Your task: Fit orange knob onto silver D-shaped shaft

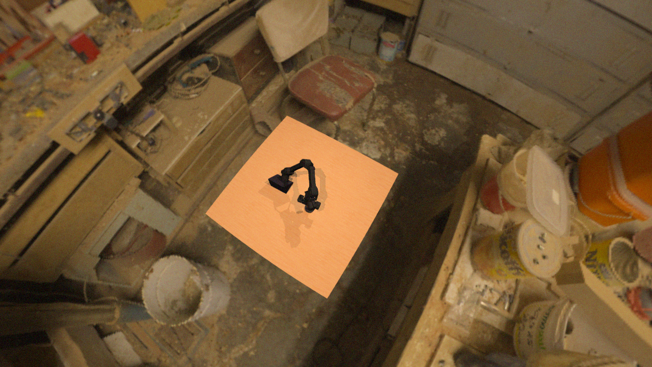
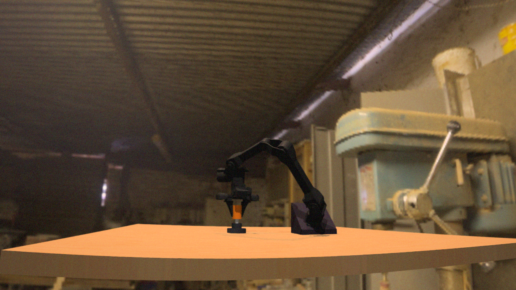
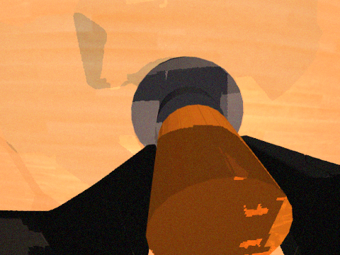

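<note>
The orange knob (image 2: 236, 212) (image 3: 198, 156) stands upright between the fingers of my gripper (image 2: 236, 214) (image 3: 197, 149), which is shut on it. The knob is over the dark round pedestal (image 2: 236, 230) (image 3: 143, 113). A short length of the silver shaft (image 2: 236, 221) shows between the knob's bottom and the pedestal in the exterior view, so the knob is not down against the pedestal. The knob's hole and the shaft's flat side are hidden, and I cannot tell whether the shaft's tip is inside the hole. In the top view the arm hides the knob and pedestal.
The arm's dark wedge-shaped base (image 1: 280, 183) (image 2: 299, 221) stands on the orange table top (image 1: 346, 182) (image 2: 144, 245). The arm arches from it to the pedestal. Shadows of the arm fall around the pedestal. Workshop furniture and buckets stand beyond the table's edges.
</note>
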